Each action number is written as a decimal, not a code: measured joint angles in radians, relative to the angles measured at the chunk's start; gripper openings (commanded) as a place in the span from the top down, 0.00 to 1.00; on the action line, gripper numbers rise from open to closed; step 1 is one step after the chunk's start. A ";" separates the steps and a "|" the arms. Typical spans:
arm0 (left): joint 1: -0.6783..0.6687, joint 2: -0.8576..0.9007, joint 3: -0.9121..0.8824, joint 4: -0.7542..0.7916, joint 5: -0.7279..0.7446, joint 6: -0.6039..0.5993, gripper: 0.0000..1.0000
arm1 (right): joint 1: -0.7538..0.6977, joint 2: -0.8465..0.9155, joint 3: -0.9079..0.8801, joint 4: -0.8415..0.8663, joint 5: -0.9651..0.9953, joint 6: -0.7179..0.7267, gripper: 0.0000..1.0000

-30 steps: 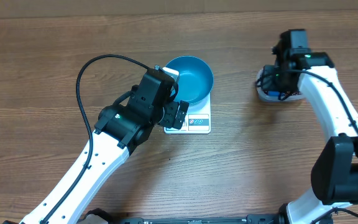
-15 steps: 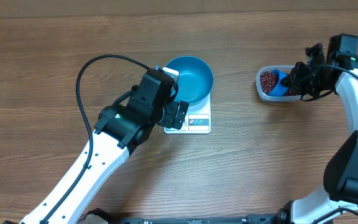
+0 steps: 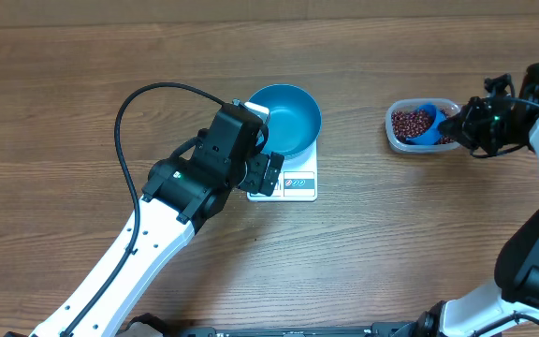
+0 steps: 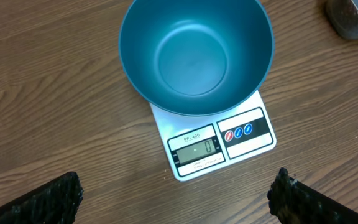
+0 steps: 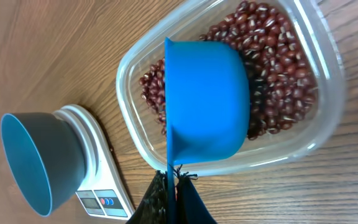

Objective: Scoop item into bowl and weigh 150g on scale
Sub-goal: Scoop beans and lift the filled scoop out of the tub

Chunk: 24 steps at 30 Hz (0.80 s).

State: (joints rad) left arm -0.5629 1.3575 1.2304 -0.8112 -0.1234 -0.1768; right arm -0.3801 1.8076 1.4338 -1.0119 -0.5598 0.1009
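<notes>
I have the bowl (image 3: 284, 119) sitting on the scale (image 3: 298, 183), over its rear part, mid-table. Well off to their right lies the tub (image 3: 410, 147), with the beans (image 3: 405, 123) inside and the scoop (image 3: 424, 122) in among them.

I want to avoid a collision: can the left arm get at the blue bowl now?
Probably yes: the open left pincer hovers beside the scale, and nothing lies between it and the bowl.
</notes>
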 measured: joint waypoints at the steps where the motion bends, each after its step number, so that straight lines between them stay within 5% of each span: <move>1: 0.000 0.000 0.000 -0.002 0.000 0.000 0.00 | -0.005 0.000 0.000 -0.001 -0.005 0.000 0.96; 24: 0.000 0.000 0.000 -0.005 0.000 0.000 0.01 | -0.158 0.000 0.000 -0.065 -0.334 -0.134 0.96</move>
State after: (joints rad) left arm -0.5629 1.3575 1.2304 -0.8162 -0.1234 -0.1768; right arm -0.5381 1.8076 1.4338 -1.0771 -0.8940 -0.0326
